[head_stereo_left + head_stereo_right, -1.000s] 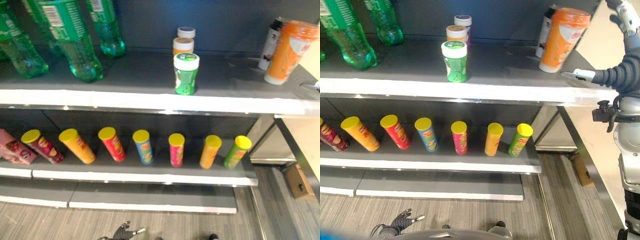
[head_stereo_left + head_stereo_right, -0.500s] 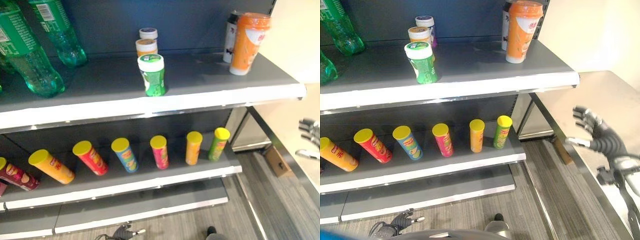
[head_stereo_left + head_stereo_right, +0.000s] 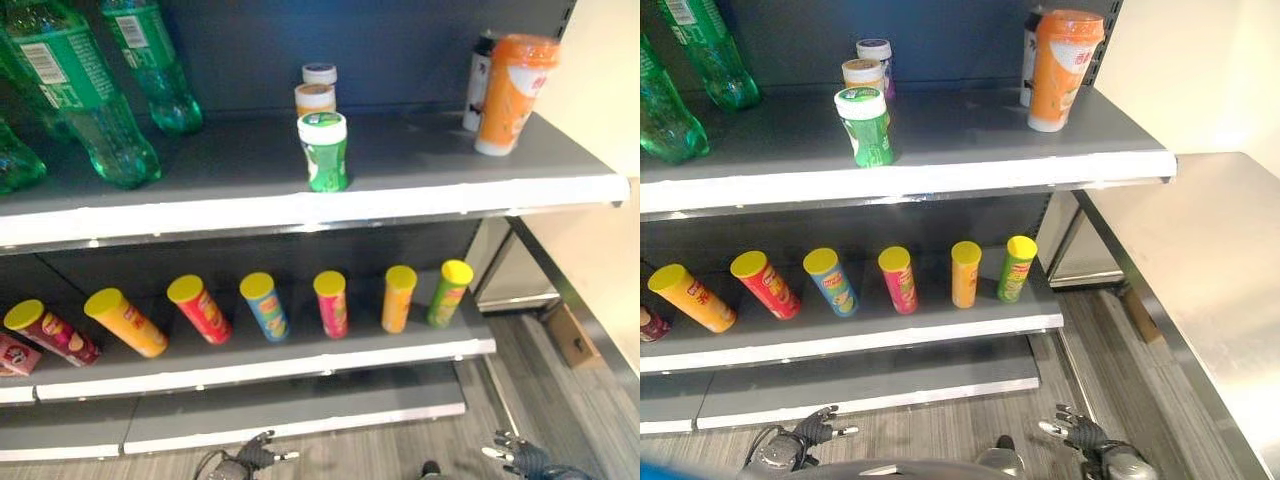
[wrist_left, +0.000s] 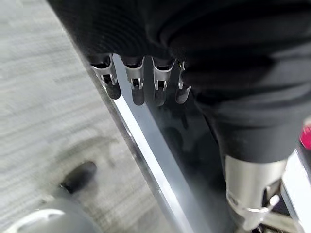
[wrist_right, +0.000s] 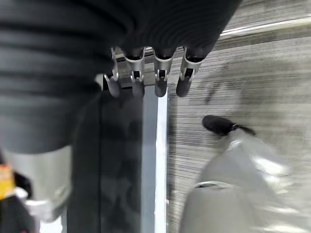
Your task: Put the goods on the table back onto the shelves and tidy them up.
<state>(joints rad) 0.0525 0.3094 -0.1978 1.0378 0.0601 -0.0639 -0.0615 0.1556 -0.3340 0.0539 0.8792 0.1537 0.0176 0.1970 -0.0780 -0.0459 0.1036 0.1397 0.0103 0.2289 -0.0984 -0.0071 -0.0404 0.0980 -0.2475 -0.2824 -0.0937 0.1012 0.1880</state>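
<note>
Left eye view: the top shelf carries green bottles at its left, a green jar near the front edge with two smaller jars in a row behind it, and an orange cup at the right. The lower shelf holds a row of tilted yellow-lidded tubes.

Right eye view: a steel table stands right of the shelves, both hands low over the floor.

Left wrist view: left hand, fingers relaxed, empty.

Right wrist view: right hand, fingers relaxed, empty.
</note>
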